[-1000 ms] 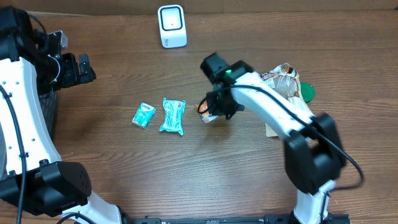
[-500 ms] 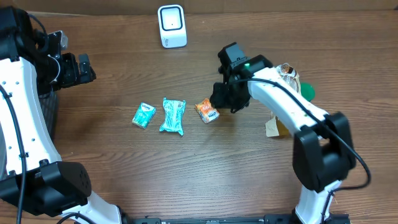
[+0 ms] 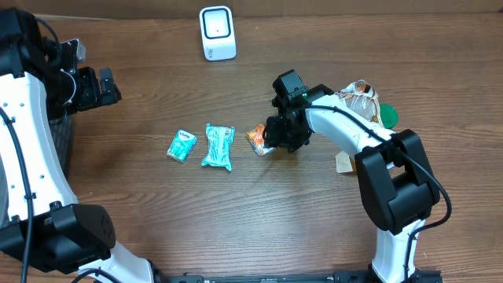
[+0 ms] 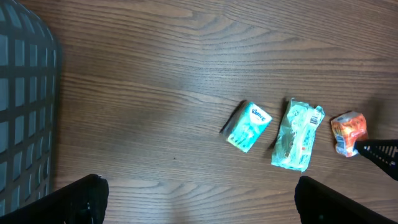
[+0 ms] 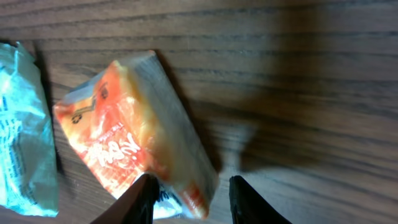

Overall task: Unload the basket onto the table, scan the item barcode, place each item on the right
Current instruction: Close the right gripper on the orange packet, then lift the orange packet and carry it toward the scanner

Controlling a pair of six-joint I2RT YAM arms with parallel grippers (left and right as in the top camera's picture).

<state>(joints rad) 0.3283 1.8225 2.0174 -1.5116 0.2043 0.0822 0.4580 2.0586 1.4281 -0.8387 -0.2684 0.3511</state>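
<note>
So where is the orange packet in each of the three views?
Overhead: orange packet mid-table, beside the right hand.
Left wrist: the packet near the right edge.
Right wrist: the packet left of centre, large.
Shared landmark: teal wrapper just left of it.

A dark brown wooden table (image 3: pixel 157 228) with long, fine grain fills every view. A black mesh basket (image 4: pixel 25 112) sits at the left. Along the far edge runs a paler tan strip (image 3: pixel 354 6) (wall or board, hard to tell). The light is even, the shadows soft.
</note>
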